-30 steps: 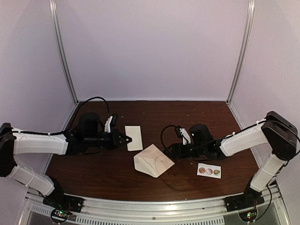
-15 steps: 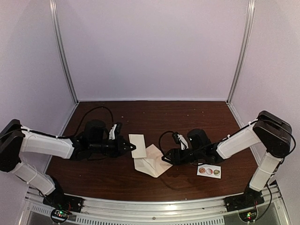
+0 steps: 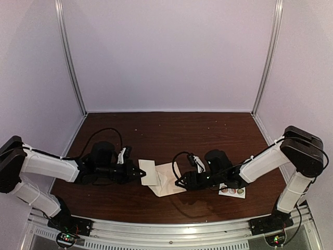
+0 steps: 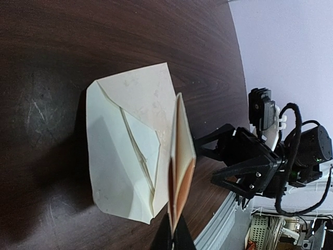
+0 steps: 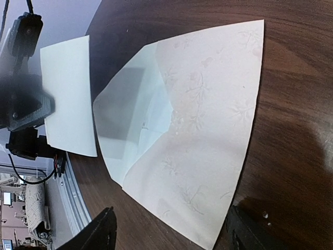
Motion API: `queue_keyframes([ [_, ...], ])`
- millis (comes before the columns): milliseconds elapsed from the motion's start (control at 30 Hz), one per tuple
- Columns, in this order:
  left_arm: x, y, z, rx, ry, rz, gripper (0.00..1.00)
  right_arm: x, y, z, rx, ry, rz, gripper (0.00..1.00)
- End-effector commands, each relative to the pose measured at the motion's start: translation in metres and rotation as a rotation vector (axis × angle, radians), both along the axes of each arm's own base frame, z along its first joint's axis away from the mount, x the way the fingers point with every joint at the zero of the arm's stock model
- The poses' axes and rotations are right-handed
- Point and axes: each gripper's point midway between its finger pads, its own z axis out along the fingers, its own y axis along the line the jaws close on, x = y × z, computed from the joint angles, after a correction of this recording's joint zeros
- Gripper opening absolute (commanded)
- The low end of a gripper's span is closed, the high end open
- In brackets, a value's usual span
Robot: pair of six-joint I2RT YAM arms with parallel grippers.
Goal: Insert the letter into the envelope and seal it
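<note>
I saw left gripper [image 3: 139,173] clamped on the folded letter [image 3: 149,171], right gripper [image 3: 180,183] jaws apart beside the floral-printed envelope [image 5: 208,120]; sticker strip [image 3: 232,190] was unreadable.

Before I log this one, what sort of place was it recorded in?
Probably a lab robot test cell: pale wall panels and aluminium posts box in a dark wooden table, with the left arm and right arm bolted to a metal rail at its near edge.

Overhead rear view facing table [image 3: 182,135], both wrist views low, close, sharing envelope [image 3: 167,183]
</note>
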Motion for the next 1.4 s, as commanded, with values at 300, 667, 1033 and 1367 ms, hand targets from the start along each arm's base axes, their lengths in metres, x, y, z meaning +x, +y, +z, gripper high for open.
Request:
queue_keyframes([
  [300, -0.005, -0.002, -0.021, 0.025, 0.068, -0.043, 0.00, 0.016, -0.011, -0.007, -0.042, 0.029, -0.119, 0.74],
  [667, 0.001, 0.002, -0.041, 0.032, 0.125, -0.018, 0.00, 0.025, -0.010, -0.016, -0.062, 0.030, -0.129, 0.75],
  [1033, 0.002, 0.000, -0.056, 0.032, 0.177, -0.013, 0.00, 0.014, 0.001, -0.020, -0.040, 0.052, -0.094, 0.73],
  [1367, 0.002, -0.003, -0.059, 0.031, 0.182, -0.029, 0.00, 0.010, 0.010, -0.020, -0.022, 0.064, -0.077, 0.73],
])
